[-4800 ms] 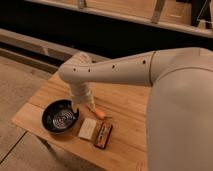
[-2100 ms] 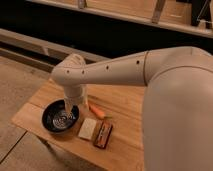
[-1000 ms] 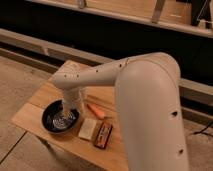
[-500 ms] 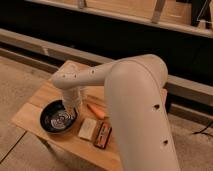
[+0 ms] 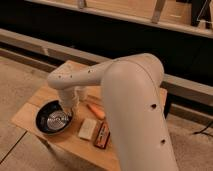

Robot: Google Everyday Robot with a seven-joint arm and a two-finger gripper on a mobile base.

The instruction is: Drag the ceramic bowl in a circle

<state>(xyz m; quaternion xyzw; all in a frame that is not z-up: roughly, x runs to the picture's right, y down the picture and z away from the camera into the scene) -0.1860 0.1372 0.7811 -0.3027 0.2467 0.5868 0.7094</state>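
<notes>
Forearm of the robot fills the near right of our view, slimmer than it looked a moment ago because the arm has reached down and left.

On the near part of the wooden counter we see a dark bar and, just beside it on the left, a pale block. Neither appears to have been disturbed.

Left of these sits the ceramic bowl, near the counter's left end, upright and flat on the wood. The tool has come down at the bowl's far right rim. Over the last second it has gone from wide to fully narrowed. The wrist hides the contact, so we only judge that it now pinches the rim.

Just right of the tool lies the orange stick, close to the bowl but apart from it. Beyond the counter runs a long pale ledge against a dark wall.

For the task, we read this closing as the end of the approach. The grasp seems made and the circle not yet begun. The drag should curve over the open wood on the left, since the stick and block crowd the bowl's right side.
</notes>
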